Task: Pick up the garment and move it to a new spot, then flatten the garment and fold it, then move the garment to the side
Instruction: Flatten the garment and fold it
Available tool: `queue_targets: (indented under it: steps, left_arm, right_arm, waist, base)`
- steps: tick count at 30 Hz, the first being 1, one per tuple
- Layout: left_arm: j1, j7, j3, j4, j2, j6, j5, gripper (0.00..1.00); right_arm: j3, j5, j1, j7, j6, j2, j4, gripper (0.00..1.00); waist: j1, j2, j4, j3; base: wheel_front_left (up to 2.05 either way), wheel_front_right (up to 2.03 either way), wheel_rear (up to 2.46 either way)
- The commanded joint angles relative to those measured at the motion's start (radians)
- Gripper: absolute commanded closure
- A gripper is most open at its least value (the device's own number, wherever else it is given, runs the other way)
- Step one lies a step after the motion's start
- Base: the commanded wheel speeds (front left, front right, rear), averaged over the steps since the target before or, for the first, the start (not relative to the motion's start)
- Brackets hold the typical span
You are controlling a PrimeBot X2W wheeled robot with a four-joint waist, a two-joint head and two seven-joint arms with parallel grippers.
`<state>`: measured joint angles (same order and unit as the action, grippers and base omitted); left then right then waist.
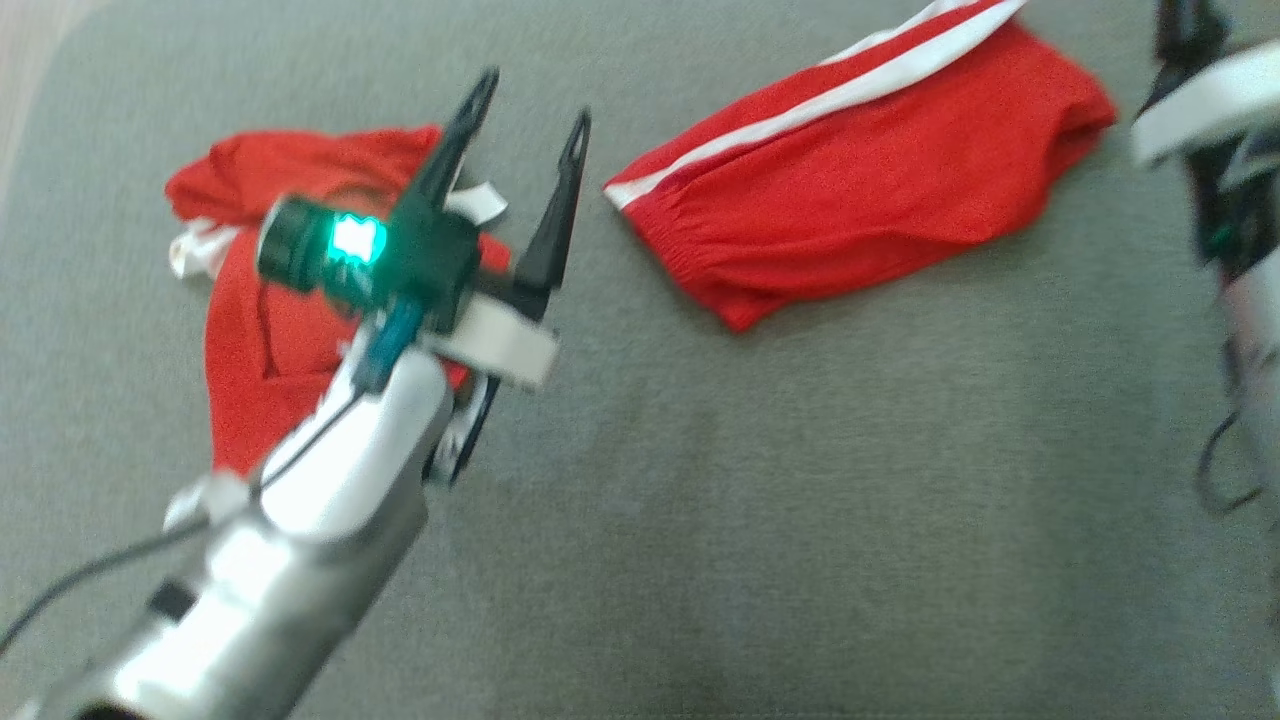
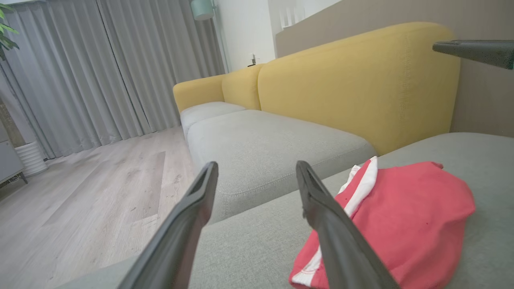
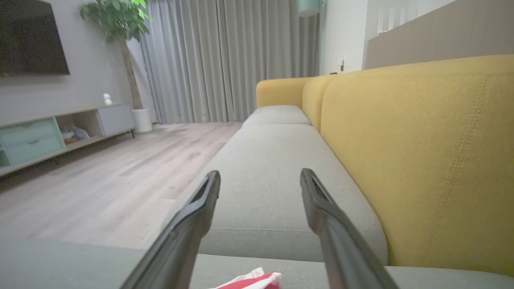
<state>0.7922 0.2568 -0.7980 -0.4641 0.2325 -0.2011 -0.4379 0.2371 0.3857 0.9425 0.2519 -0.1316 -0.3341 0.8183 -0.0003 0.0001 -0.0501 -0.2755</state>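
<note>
Red with a white side stripe, the garment [image 1: 860, 190] lies folded and flat on the grey cushion [image 1: 750, 500], toward the cushion's far right in your head view, with nothing gripping it. A second red piece, a crumpled heap [image 1: 240, 350], sits at the cushion's far left, well apart from the garment. Your left gripper [image 1: 535, 97] hangs over the cushion's left part, partly covering the heap, with its fingers spread wide and holding nothing. Its wrist view shows the garment just right of those fingers. Your right gripper [image 3: 260, 176] is at the cushion's right edge, blurred in the head view. Its own camera shows its fingers spread and empty too, with a red-and-white corner of cloth low between them. Beyond the cushion are a yellow backrest [image 3: 421, 160], a wood floor [image 3: 100, 188] and grey curtains [image 3: 225, 60].
</note>
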Motion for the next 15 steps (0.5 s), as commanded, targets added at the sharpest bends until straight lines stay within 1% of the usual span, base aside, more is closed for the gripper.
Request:
queue_targets:
  steps: [1, 4, 8, 12, 15]
  left_arm:
    - [-0.010, 0.005, 0.052, 0.047, 0.035, -0.009, 0.007, 0.00]
    - [-0.109, 0.005, 0.111, 0.123, 0.052, -0.032, 0.016, 0.00]
    - [-0.274, 0.005, 0.171, 0.212, 0.060, -0.043, 0.035, 0.00]
    - [-0.425, 0.005, 0.233, 0.269, 0.058, -0.038, 0.055, 0.00]
    - [-0.508, 0.005, 0.273, 0.291, 0.046, -0.022, 0.075, 0.00]
  right_arm:
    - [-0.005, 0.005, -0.060, 0.010, 0.001, 0.029, -0.067, 0.00]
    - [-0.040, -0.001, -0.206, 0.010, 0.001, 0.076, -0.202, 0.00]
    - [-0.074, -0.019, -0.412, 0.010, 0.001, 0.140, -0.353, 0.00]
    - [-0.087, -0.037, -0.595, 0.010, 0.001, 0.199, -0.444, 0.00]
    - [-0.094, -0.039, -0.692, 0.010, 0.001, 0.230, -0.479, 0.00]
  waist:
    - [0.0003, -0.0001, 0.039, 0.053]
    - [0.0003, -0.0001, 0.059, 0.091]
    - [0.0003, -0.0001, 0.073, 0.127]
    - [0.0003, -0.0001, 0.082, 0.149]
    - [0.0003, -0.0001, 0.084, 0.155]
  base:
    - [0.00, 0.00, 0.00]
    - [0.00, 0.00, 0.00]
    - [0.00, 0.00, 0.00]
    - [0.00, 0.00, 0.00]
    - [0.00, 0.00, 0.00]
